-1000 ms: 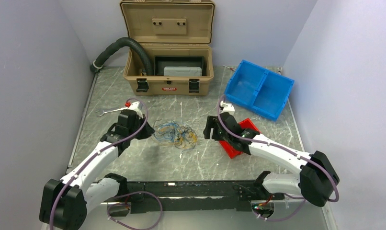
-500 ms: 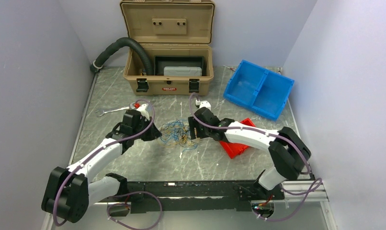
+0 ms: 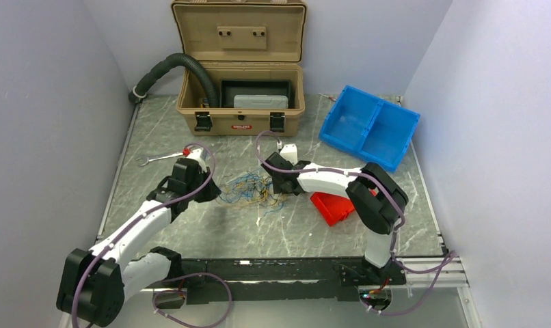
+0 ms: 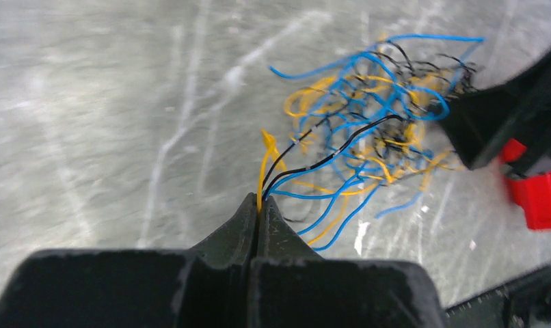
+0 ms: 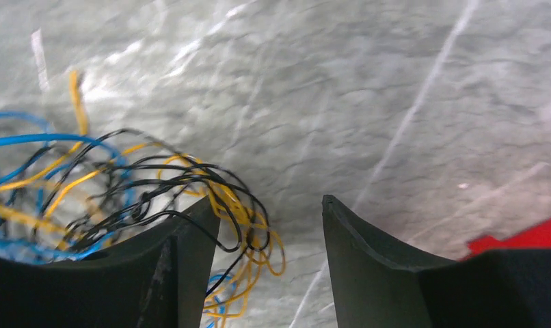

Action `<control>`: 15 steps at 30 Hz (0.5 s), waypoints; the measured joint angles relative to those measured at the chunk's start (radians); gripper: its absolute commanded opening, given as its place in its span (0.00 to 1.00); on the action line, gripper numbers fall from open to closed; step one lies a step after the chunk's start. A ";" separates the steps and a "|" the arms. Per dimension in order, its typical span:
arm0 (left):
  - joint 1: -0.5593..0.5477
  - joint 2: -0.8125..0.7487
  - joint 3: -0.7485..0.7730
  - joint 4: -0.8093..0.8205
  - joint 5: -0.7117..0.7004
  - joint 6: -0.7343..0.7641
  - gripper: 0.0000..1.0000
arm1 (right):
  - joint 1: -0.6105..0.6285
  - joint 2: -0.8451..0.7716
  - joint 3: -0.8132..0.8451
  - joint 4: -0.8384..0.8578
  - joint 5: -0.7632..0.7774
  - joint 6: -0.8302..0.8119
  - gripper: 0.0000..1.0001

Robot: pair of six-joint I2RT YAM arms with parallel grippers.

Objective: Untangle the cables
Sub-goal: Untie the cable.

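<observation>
Separation of the cables [image 3: 251, 189] is the step in hand, and it looks barely begun. The blue, yellow-orange and black strands lie in one loose heap on the counter [image 3: 293, 236], squarely between the two claws.

The left claw [image 4: 258, 205] is closed tight on a few strands: one yellow, one or two black and some blue. They run out from its tips, ahead and off to one side, into the heap.

The right claw [image 5: 267, 205] stands with its jaws apart at the opposite edge of the heap. Yellow and black loops lie across one finger and reach into the gap between the jaws, but nothing is pinched there, and bare counter shows ahead of it. A red tray [image 3: 331, 205] sits beside this claw, on the side away from the heap and apart from the wires.

Judged from this, the left claw serves as an anchor while the right lines up for its own hold. The next move calls for the right claw to close on only the few loops lying inside its gap, preferably of one colour rather than a whole clump. The two claws would then draw away from one another slowly.

The strands are thin and slack, so they could slip out of the jaws or drag the whole heap along. A low, gentle pull seems wise, with a watch on whether the knot loosens or tightens.
</observation>
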 measured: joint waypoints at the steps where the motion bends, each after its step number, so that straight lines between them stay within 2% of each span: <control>1: 0.006 -0.014 0.005 -0.031 -0.042 -0.011 0.00 | -0.003 0.010 0.018 -0.026 0.028 0.016 0.57; 5: 0.070 -0.082 0.024 -0.127 -0.181 -0.071 0.00 | -0.035 0.013 0.027 -0.099 0.109 0.069 0.52; 8: 0.127 -0.146 0.027 -0.182 -0.244 -0.125 0.00 | -0.098 -0.030 -0.024 -0.100 0.106 0.085 0.44; 12: 0.178 -0.217 0.030 -0.256 -0.261 -0.192 0.00 | -0.193 -0.138 -0.111 -0.087 0.048 0.100 0.36; 15: 0.206 -0.247 0.031 -0.287 -0.264 -0.202 0.00 | -0.210 -0.203 -0.122 -0.076 0.024 0.096 0.33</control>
